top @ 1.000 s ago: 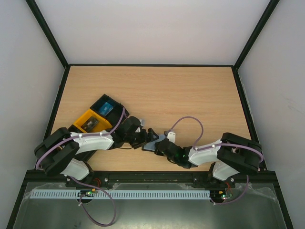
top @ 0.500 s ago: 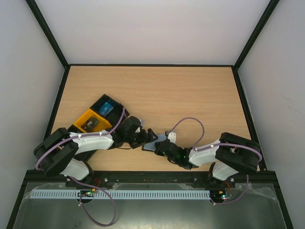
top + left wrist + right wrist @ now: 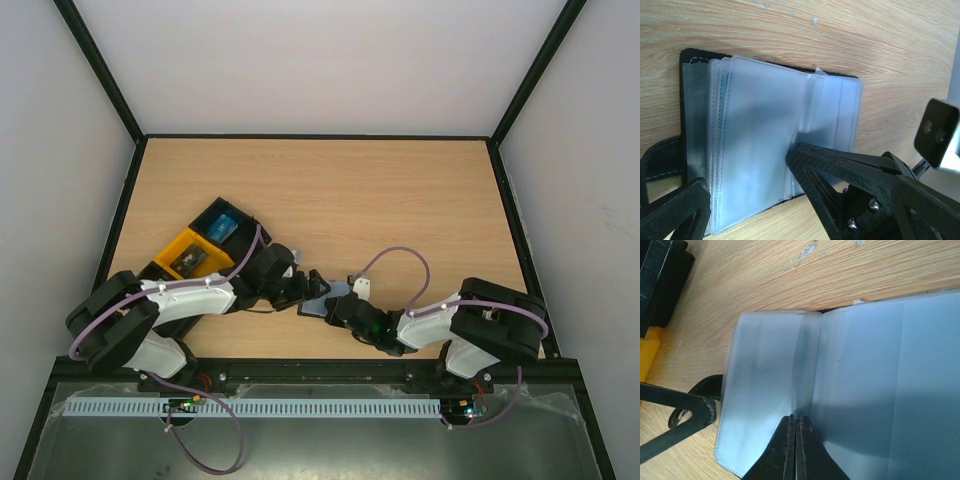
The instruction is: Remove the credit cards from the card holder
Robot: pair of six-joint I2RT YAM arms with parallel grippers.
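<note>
- Top external view: one card holder (image 3: 318, 297) lies open on the bench (image 3: 400, 200), close to the near edge and about midway along it. It sits between the tips of the two arms.
- Left wrist view: the card holder (image 3: 765, 135) has a black cover and a stack of clear, greyish plastic sleeves fanned across it. How many sleeves there are cannot be counted surely.
- Left fingers (image 3: 745, 172) are spread wide and hold nothing. One finger (image 3: 670, 212) is by the near left corner of the black cover. The other (image 3: 840, 167) is off to the right of the holder.
- Right fingers (image 3: 795, 424) are pressed fully together, with their tips over the middle of the sleeves, right on the fold between two leaves. Whether a leaf is pinched between them cannot be told.
- In the top view the left fingers (image 3: 298, 285) and right fingers (image 3: 337, 306) meet over the holder from opposite sides.
- Three open trays stand side by side near the left edge of the bench, touching each other. Two are black trays (image 3: 205, 213) and the one between them is an orange tray (image 3: 170, 247).
- One blue credit card (image 3: 222, 226) lies in the far black tray. One dark flat item (image 3: 190, 261), too small to name, lies in the orange tray.
</note>
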